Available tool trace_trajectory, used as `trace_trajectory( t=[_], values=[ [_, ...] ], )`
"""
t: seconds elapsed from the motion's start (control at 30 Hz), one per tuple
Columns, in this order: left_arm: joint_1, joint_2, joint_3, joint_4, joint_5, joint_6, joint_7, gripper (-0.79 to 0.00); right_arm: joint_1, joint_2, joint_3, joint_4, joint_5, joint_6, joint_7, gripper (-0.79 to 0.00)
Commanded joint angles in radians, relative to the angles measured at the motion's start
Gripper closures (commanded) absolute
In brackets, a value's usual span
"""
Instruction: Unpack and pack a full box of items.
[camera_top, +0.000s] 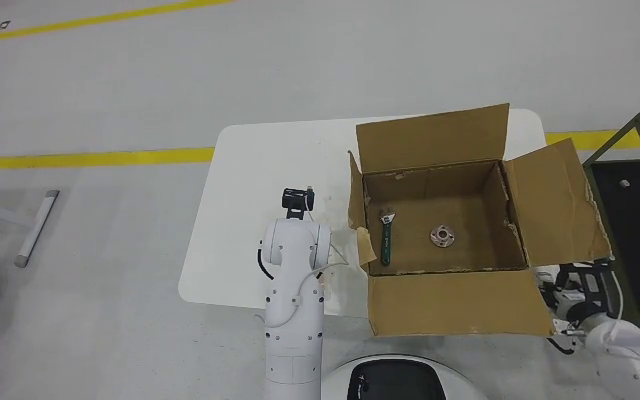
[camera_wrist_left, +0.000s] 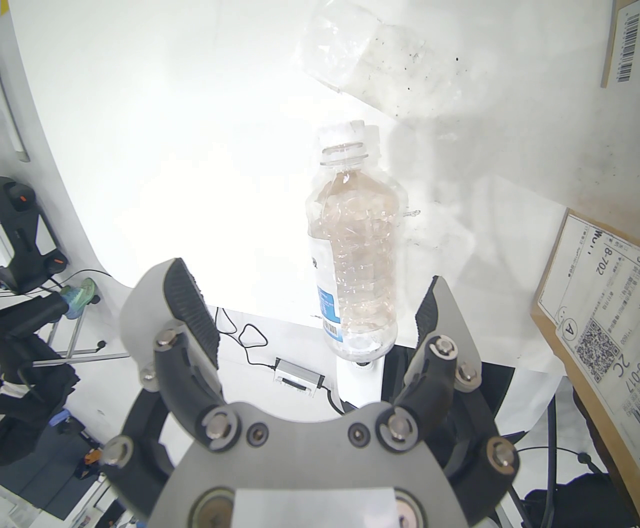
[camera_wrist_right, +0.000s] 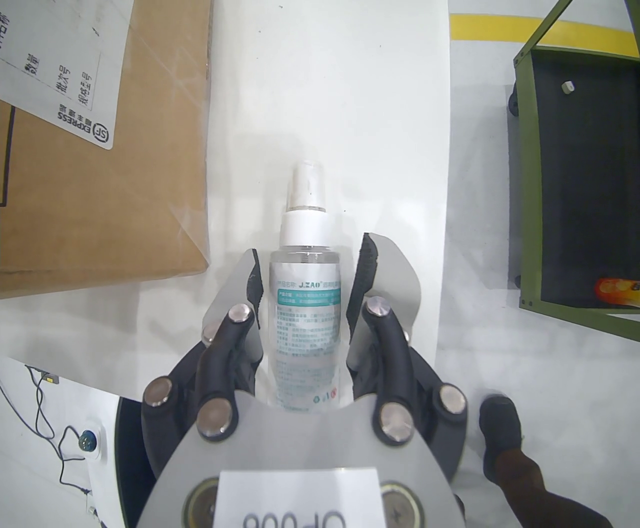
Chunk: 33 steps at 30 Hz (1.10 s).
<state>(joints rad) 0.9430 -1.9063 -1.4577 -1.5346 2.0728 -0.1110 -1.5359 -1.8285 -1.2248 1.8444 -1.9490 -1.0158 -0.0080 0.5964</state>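
My left tool (camera_wrist_left: 306, 277) stands wide apart. One ribbed black pad (camera_wrist_left: 192, 305) has nothing against it, and a clear water bottle (camera_wrist_left: 355, 250) with a white cap sits in the gap, much nearer the other pad; I cannot tell whether that pad touches it. The water bottle seems to lie on the white bench (camera_wrist_left: 175, 125), with its capped neck pointing away from the tool and its base at the bench edge. Past the neck a crumpled clear plastic bag (camera_wrist_left: 370, 60) lies on the bench, and the labelled outer wall of the cardboard box (camera_wrist_left: 590, 320) stands off to one side. My right tool (camera_wrist_right: 309, 260) is open around a spray bottle (camera_wrist_right: 305, 320), with a pad standing off each side of its clear, labelled body and the white pump top sticking out ahead of the fingers. The spray bottle lies on the strip of bench just beside the box's outer wall. A green cart (camera_wrist_right: 522, 175) stands on the floor beyond the bench edge. From above, the box has all four flaps folded out, and on its floor lie a green-handled wrench (camera_top: 386, 243) near one side wall and a small metal ring (camera_top: 442, 236) close to the middle, apart from each other.
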Motion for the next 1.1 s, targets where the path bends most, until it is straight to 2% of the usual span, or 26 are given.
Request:
trace_trajectory(
  t=[0.0,0.23,0.3,0.33,0.43,0.5,0.53,0.7,0.83,0.93,1.07],
  values=[
    [0.0,0.0,0.0,0.0,0.0,0.0,0.0,-0.785,-0.004,0.0,0.009,-0.008,0.002,0.004,-0.004,-0.477],
    [0.0,0.0,0.0,0.0,0.0,0.0,0.0,-0.785,-0.036,-0.002,0.136,-0.076,0.056,0.076,-0.076,-0.483],
    [0.0,0.0,0.0,0.0,0.0,0.0,0.0,-0.785,-0.043,-0.005,0.184,-0.096,0.087,0.118,-0.129,-0.52],
    [0.0,0.0,0.0,0.0,0.0,0.0,0.0,-0.785,-0.048,-0.008,0.205,-0.101,0.104,0.139,-0.149,-0.413],
    [0.0,0.0,0.0,0.0,0.0,0.0,0.0,-0.785,-0.038,-0.012,0.267,-0.13,0.154,0.184,-0.213,-0.262],
    [0.0,0.0,0.0,0.0,0.0,0.0,0.0,-0.785,-0.022,-0.017,0.298,-0.171,0.213,0.21,-0.256,-0.04],
    [0.0,0.0,0.0,0.0,0.0,0.0,0.0,-0.785,-0.015,-0.018,0.311,-0.188,0.229,0.208,-0.275,0.0],
    [0.0,0.0,0.0,0.0,0.0,0.0,0.0,-0.785,0.047,-0.018,0.33,-0.295,0.319,0.16,-0.323,0.0],
    [0.0,0.0,0.0,0.0,0.0,0.0,0.0,-0.785,0.106,-0.008,0.288,-0.359,0.327,0.077,-0.267,0.0],
    [0.0,0.0,0.0,0.0,0.0,0.0,0.0,-0.785,0.155,0.0,0.209,-0.371,0.332,0.021,-0.205,0.0],
    [0.0,0.0,0.0,0.0,0.0,0.0,0.0,-0.785,0.223,0.008,0.035,-0.332,0.288,-0.021,-0.102,0.0]
  ],
)
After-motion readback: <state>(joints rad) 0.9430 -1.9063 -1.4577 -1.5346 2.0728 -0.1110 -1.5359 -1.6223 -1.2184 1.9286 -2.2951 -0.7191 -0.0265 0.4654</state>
